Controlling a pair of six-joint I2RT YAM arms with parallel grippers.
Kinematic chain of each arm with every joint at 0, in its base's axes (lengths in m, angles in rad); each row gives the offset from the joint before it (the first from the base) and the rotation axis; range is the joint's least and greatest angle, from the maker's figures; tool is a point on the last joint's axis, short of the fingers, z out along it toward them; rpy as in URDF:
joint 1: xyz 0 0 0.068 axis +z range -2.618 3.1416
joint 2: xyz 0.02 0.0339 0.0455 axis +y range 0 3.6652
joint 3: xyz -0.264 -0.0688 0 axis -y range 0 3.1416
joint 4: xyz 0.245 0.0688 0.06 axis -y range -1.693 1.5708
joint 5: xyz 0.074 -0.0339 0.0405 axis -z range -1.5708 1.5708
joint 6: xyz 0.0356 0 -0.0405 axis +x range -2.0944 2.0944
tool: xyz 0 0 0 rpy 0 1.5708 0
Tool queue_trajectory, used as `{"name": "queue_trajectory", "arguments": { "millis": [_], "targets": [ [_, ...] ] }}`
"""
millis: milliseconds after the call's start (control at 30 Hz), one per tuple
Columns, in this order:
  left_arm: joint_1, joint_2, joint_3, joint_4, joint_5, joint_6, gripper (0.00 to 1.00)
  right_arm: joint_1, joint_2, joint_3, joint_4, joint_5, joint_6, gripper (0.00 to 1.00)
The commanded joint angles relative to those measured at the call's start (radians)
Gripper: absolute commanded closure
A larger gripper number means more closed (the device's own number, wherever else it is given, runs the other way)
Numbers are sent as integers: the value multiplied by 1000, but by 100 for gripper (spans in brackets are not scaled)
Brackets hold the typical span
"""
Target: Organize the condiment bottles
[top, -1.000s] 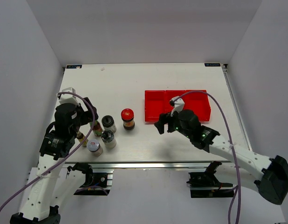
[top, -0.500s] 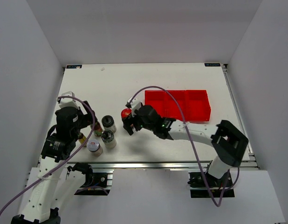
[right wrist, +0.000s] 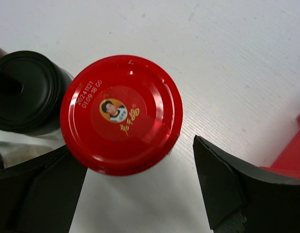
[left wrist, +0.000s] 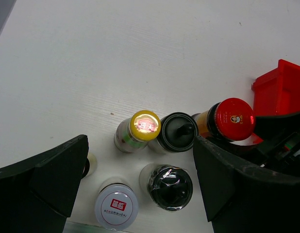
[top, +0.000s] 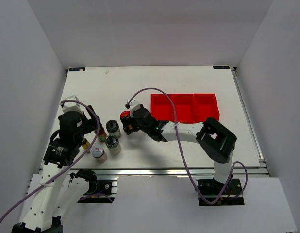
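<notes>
The condiment bottles stand clustered at the table's left. In the left wrist view I see a yellow-capped bottle [left wrist: 144, 125], a black-capped shaker [left wrist: 178, 131], a second black-capped shaker [left wrist: 169, 187], a silver-lidded jar [left wrist: 116, 209] and the red-lidded jar [left wrist: 232, 119]. My left gripper [left wrist: 139, 141] hangs open above them, holding nothing. My right gripper [right wrist: 133, 150] is open, its fingers on either side of the red-lidded jar [right wrist: 122, 114], the left finger [right wrist: 38, 194] closer to it. From above, the right gripper [top: 126, 122] covers most of that jar [top: 124, 115].
The red three-compartment tray [top: 185, 108] sits right of centre, behind the right arm. A second slim bottle [top: 84, 143] stands under the left arm, next to the silver-lidded jar [top: 97, 151]. The table's near edge runs just below the cluster.
My right gripper has swung left from in front of the tray to the red-lidded jar, which now stands slightly further left. The left arm has barely shifted.
</notes>
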Motion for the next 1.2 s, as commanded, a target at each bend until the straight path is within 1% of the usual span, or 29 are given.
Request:
{"name": "queue_trajectory", "arguments": {
  "millis": [0, 67, 133, 300, 433, 467, 533, 567, 600, 633, 733, 933, 1033, 1067, 1133, 1167],
  "targets": [
    [0, 2, -7, 13, -9, -3, 2, 2, 39, 69, 110, 9, -4, 11],
    [1, 2, -10, 13, -7, -1, 2, 3, 54, 80, 132, -34, -30, 11],
    [1, 6, -9, 13, -9, -1, 2, 3, 71, 95, 149, -43, -36, 11],
    [1, 9, -12, 13, -5, 0, 2, 2, 102, 127, 155, -9, -21, 11],
    [1, 11, -12, 13, -7, 0, 2, 3, 90, 120, 159, 32, 8, 23],
    [1, 11, -12, 14, -7, 0, 2, 3, 83, 104, 165, 46, 16, 33],
    [0, 11, -12, 14, -9, 0, 2, 3, 53, 84, 179, 67, 24, 40],
    [0, 11, -12, 14, -9, 0, 2, 3, 41, 61, 185, 73, 30, 46],
    [1, 12, -10, 16, -9, 0, 2, 3, 15, 51, 195, 81, 30, 48],
    [0, 12, -10, 14, -9, 0, 2, 3, 1, 40, 195, 84, 31, 56],
    [1, 16, -10, 13, -12, 0, 2, 3, -62, 17, 172, 95, 39, 64],
    [1, 16, -12, 13, -10, 0, 2, -9, -246, -15, 63, 188, 4, 65],
    [1, 17, -12, 13, -5, 0, 2, -64, -349, -31, -4, 219, 18, 67],
    [1, 17, -12, 13, -4, 0, 2, -110, -375, -37, -38, 215, 21, 68],
    [0, 17, -12, 13, -1, 0, 2, -164, -446, -74, -48, 227, 19, 68],
    [1, 17, -12, 13, -1, 0, 2, -228, -488, -86, -66, 230, 18, 68]
  ]
}}
